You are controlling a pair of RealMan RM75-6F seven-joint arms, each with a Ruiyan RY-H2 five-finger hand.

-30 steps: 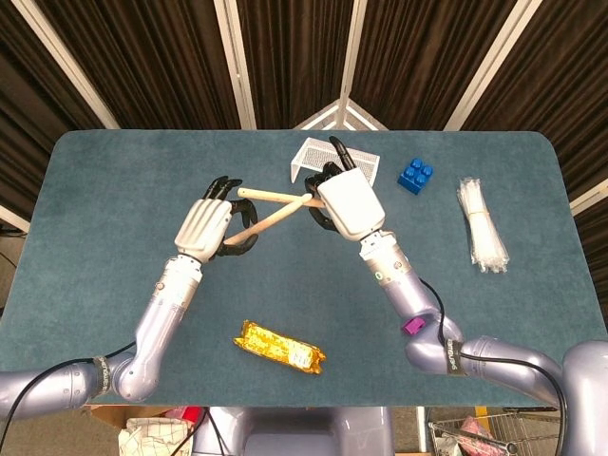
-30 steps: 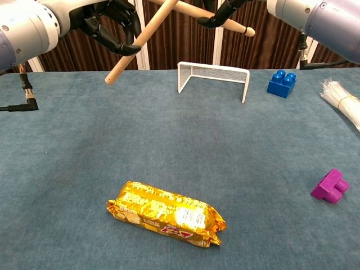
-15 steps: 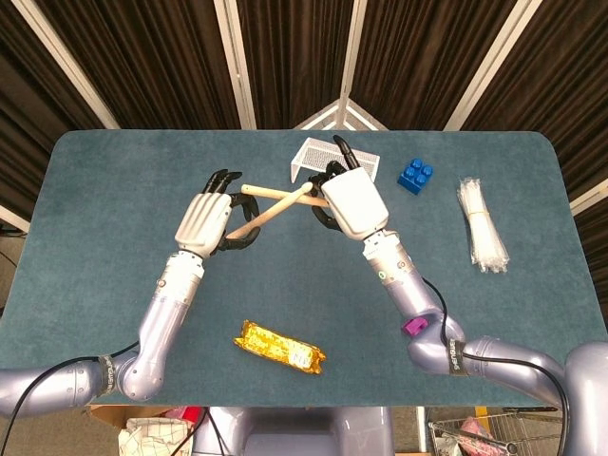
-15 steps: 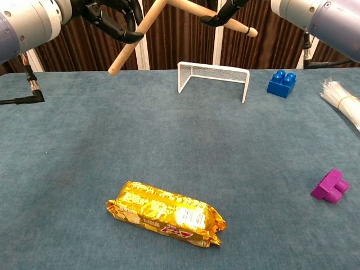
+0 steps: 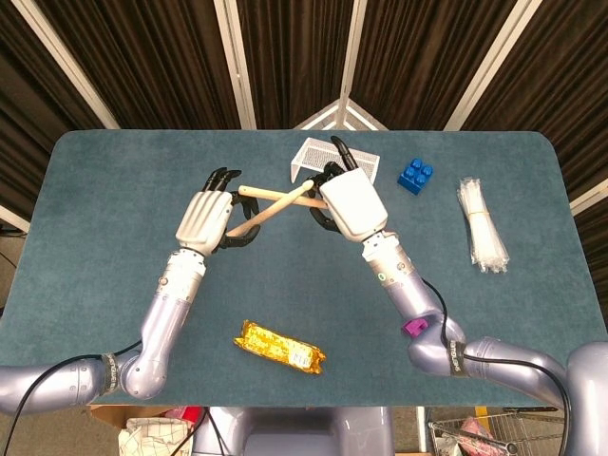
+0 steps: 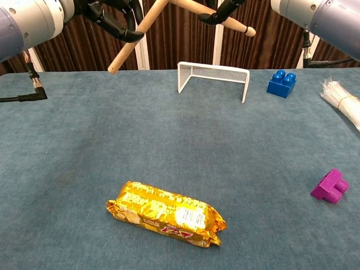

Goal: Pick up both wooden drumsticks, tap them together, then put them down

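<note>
Both wooden drumsticks are held up above the table and cross each other. My left hand (image 5: 205, 220) grips one drumstick (image 5: 278, 205), which slants up to the right; in the chest view this drumstick (image 6: 134, 38) hangs down from the left hand (image 6: 110, 17) at the top edge. My right hand (image 5: 350, 201) grips the other drumstick (image 5: 261, 194), which points left across the first; in the chest view its tip sticks out to the right of the right hand (image 6: 220, 11). The sticks cross between the hands.
A small white wire goal (image 5: 328, 160) stands behind the hands. A blue brick (image 5: 415, 176) and a bundle of clear sticks (image 5: 481, 226) lie at the right. A gold snack bar (image 6: 166, 212) lies near the front, a purple block (image 6: 330, 186) at the front right.
The left hand has risen slightly with its drumstick, so its lower end hangs higher in the chest view. The right hand has barely shifted. The sticks stay crossed.
</note>
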